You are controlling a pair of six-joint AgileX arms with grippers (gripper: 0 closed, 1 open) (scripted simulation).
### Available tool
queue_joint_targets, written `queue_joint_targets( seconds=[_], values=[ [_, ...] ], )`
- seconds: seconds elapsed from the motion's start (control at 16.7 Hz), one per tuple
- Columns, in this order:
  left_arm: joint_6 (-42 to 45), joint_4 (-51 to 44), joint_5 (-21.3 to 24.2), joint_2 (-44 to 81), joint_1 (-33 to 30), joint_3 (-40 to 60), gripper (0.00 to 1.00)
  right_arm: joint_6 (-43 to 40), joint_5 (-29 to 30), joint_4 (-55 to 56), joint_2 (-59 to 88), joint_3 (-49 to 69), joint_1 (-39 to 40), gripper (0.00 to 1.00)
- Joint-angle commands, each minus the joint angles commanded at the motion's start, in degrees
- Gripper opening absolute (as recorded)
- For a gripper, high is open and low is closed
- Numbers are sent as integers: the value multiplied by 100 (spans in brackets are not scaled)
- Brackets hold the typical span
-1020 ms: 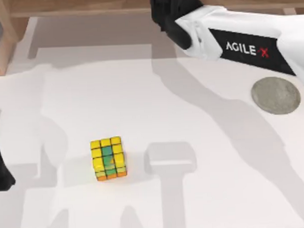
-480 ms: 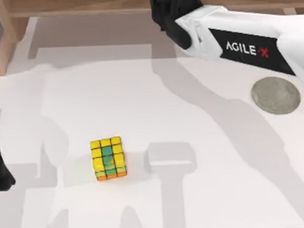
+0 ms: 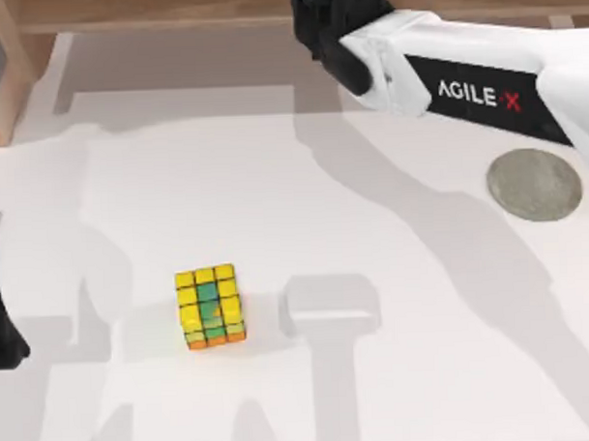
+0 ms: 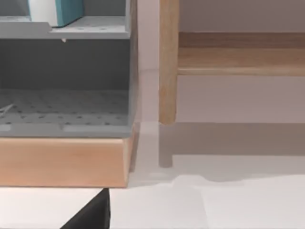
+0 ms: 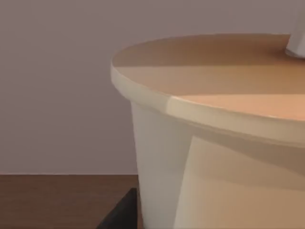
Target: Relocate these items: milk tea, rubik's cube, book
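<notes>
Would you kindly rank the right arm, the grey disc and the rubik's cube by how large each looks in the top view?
1. right arm, largest, though it sits nearer the camera, which inflates it.
2. grey disc.
3. rubik's cube, smallest, a little less wide than the disc.

**A rendered tabletop test bench**

Everything is pointing to a simulated robot workspace rather than a lived-in room. A plain white table [image 3: 274, 182] is sitting under directional light that casts distinct shadows. An AgileX-branded arm [image 3: 483, 88] is reaching over it. A wooden-framed grey shelf unit [image 4: 66, 81] is standing at the table's edge.
</notes>
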Motion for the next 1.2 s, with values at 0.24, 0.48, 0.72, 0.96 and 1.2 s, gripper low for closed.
queue_joint_targets(
  seconds=[0.24, 0.48, 0.72, 0.96, 1.2],
  values=[
    [0, 0, 0, 0, 0, 0, 100, 8, 30, 47, -100, -92, 44, 0],
    [0, 0, 0, 0, 0, 0, 100, -1, 257, 333, -686, -998, 245, 0],
    [0, 0, 0, 0, 0, 0, 100, -4, 495, 682, -1336, -2073, 522, 0],
    [0, 0, 0, 0, 0, 0, 100, 6, 557, 777, -1494, -2260, 596, 0],
    [0, 0, 0, 0, 0, 0, 100, 36, 472, 837, -1532, -2309, 561, 0]
  ],
)
